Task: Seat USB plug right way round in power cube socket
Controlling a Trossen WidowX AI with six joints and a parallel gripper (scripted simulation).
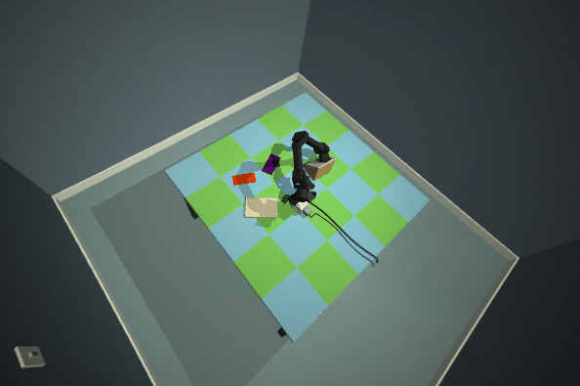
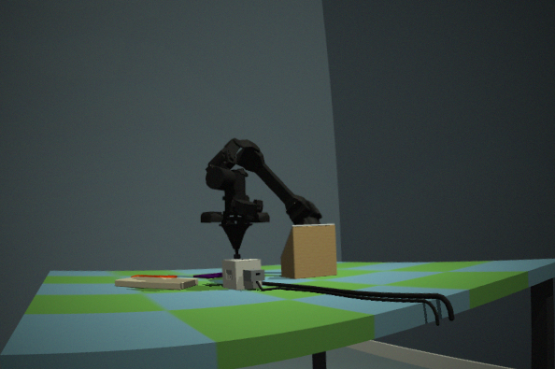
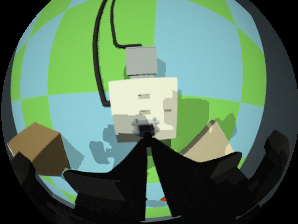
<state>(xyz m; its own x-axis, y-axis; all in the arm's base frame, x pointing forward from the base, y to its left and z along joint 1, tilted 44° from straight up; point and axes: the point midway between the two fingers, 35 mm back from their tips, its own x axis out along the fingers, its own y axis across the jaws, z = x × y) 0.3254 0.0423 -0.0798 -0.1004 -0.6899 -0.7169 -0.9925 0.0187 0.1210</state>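
Observation:
The white power cube stands upright on the checkered table. Flat slots show in its top in the wrist view. A small dark USB plug is at the cube's top, near the edge closest to the arm in the wrist view. My gripper points straight down over the cube and is shut on the plug. The plug's metal end, its way round and its depth in the socket are hidden or too small to tell.
A grey plug block sits on the cube's side; black cables run over the table edge. A tan block, cream slab, orange piece and purple piece lie around.

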